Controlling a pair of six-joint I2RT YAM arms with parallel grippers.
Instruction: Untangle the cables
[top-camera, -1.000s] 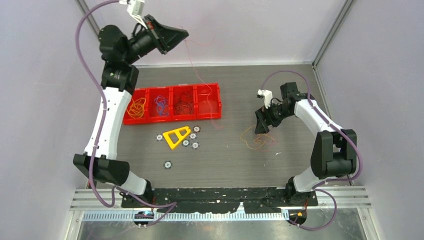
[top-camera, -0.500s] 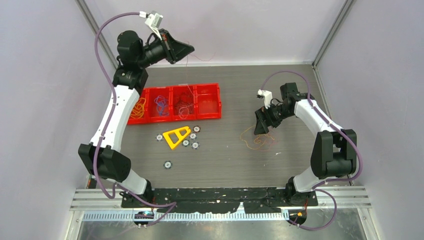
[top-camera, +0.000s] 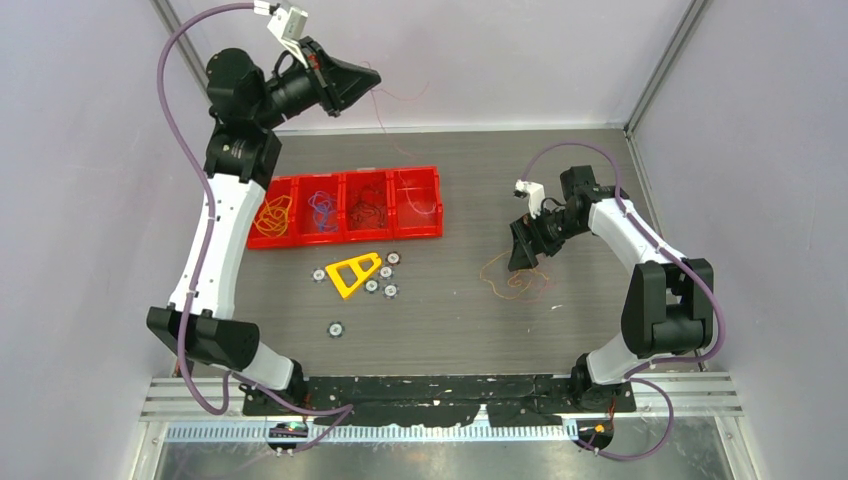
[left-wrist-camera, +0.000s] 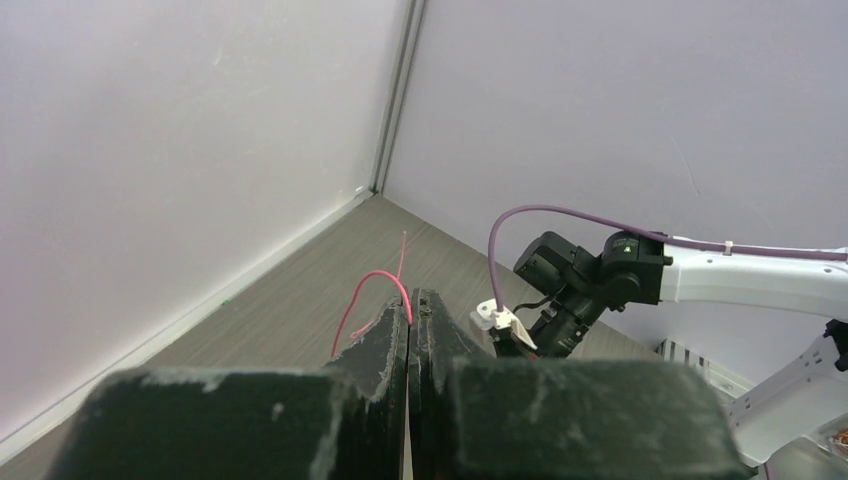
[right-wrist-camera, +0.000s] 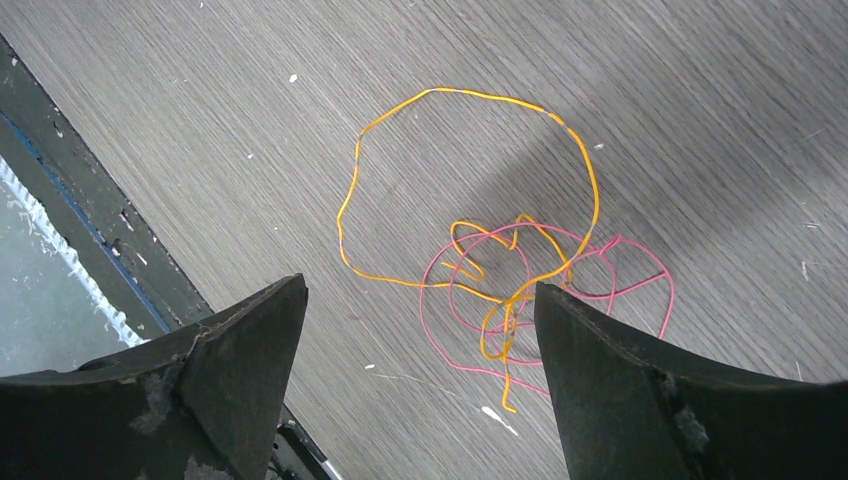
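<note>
My left gripper (top-camera: 368, 75) is raised high at the back left, shut on a thin red cable (left-wrist-camera: 372, 290) that loops out of its tips and hangs down (top-camera: 384, 110) toward the red tray (top-camera: 432, 178). A small tangle of orange-yellow cable (right-wrist-camera: 470, 190) and pink-red cable (right-wrist-camera: 600, 275) lies on the table at the right (top-camera: 515, 282). My right gripper (top-camera: 522, 258) hovers just above that tangle, open and empty (right-wrist-camera: 420, 300). The tray's compartments hold an orange bunch (top-camera: 272, 216), a blue bunch (top-camera: 322, 209) and a dark red bunch (top-camera: 368, 212); the right one is empty, with the end of the held red cable hanging over it.
A yellow triangular frame (top-camera: 353, 272) and several small round gear-like discs (top-camera: 334, 327) lie in front of the tray. Purple-grey walls close in the back and sides. The black base rail (top-camera: 440, 388) runs along the near edge.
My left arm swung right and lower half a second ago, then back up and left, still gripping the red cable. The right arm and the tangle have not moved.
</note>
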